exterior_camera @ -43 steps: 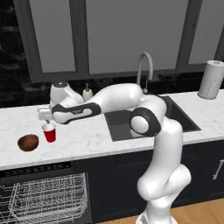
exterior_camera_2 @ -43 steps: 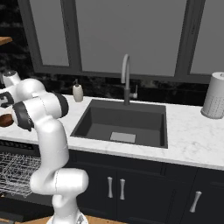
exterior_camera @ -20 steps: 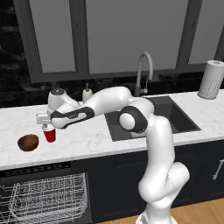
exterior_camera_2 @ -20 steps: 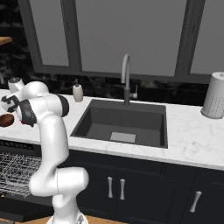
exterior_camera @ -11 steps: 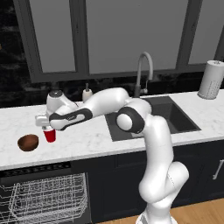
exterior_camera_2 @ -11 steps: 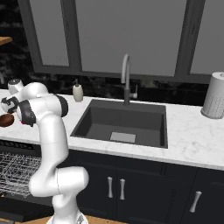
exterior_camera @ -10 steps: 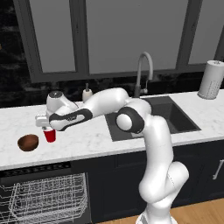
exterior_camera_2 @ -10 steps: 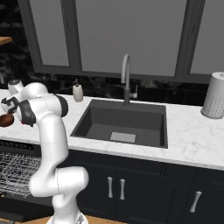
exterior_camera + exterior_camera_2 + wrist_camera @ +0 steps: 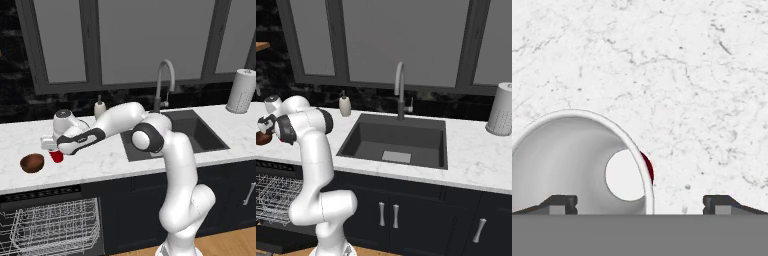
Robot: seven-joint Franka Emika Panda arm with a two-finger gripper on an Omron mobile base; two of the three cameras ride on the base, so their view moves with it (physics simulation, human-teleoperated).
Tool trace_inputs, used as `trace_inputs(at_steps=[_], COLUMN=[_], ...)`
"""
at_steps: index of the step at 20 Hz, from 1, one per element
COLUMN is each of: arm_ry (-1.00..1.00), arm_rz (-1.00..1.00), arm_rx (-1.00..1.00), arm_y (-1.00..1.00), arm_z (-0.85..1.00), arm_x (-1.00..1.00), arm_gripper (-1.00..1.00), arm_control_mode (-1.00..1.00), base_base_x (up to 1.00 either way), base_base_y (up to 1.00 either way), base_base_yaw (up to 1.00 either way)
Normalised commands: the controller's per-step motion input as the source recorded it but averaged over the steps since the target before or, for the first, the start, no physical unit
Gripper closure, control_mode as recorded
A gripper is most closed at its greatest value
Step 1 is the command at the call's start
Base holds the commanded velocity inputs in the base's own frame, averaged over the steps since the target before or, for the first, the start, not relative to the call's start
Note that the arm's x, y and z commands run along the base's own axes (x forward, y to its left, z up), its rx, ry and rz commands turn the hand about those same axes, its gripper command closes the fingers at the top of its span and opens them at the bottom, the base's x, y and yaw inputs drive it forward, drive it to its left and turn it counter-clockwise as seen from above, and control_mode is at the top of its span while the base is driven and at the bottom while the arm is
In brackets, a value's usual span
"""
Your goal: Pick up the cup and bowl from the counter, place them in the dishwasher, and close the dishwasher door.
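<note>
The red cup (image 9: 56, 157) stands upright on the white counter (image 9: 100, 162), left of the sink. My gripper (image 9: 52, 148) hangs open just above it, pointing down. In the hand view the cup (image 9: 572, 155) shows its white inside at lower left. One fingertip (image 9: 559, 203) is over the cup's mouth, the other (image 9: 722, 203) is outside its rim, over bare marble. The brown bowl (image 9: 32, 163) sits just left of the cup, apart from it, and shows at the left edge (image 9: 261, 139). Below the counter the dishwasher (image 9: 47, 227) stands open with its wire rack showing. The dishwasher door is out of view.
A beige soap bottle (image 9: 100, 108) stands behind my forearm by the wall. The dark sink (image 9: 175, 134) and its faucet (image 9: 165, 82) lie to the right, with a paper towel roll (image 9: 241, 91) at the far right. Dark cabinet doors (image 9: 391, 215) run under the sink.
My hand has sunk a little and shifted slightly left, coming closer over the cup. The jaws stay open. Cup and bowl have not moved.
</note>
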Motion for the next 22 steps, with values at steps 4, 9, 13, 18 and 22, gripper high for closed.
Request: trace_inputs(at_steps=[4, 9, 13, 18, 22], arm_ry=[0.0, 0.0, 0.0, 0.0, 0.0], arm_rz=[0.0, 0.0, 0.0, 0.0, -0.01], arm_rx=[0.0, 0.0, 0.0, 0.0, 0.0], arm_y=[0.0, 0.0, 0.0, 0.0, -0.12], arm_z=[0.0, 0.0, 0.0, 0.0, 0.03], arm_x=[0.0, -0.02, 0.0, -0.08, -0.05], arm_gripper=[-1.0, 1.0, 1.0, 1.0, 1.0], arm_control_mode=[-1.0, -1.0, -1.0, -1.0, -1.0], base_base_x=[0.0, 0.0, 0.0, 0.0, 0.0], base_base_y=[0.0, 0.0, 0.0, 0.0, 0.0], base_base_yaw=[0.0, 0.0, 0.0, 0.0, 0.0])
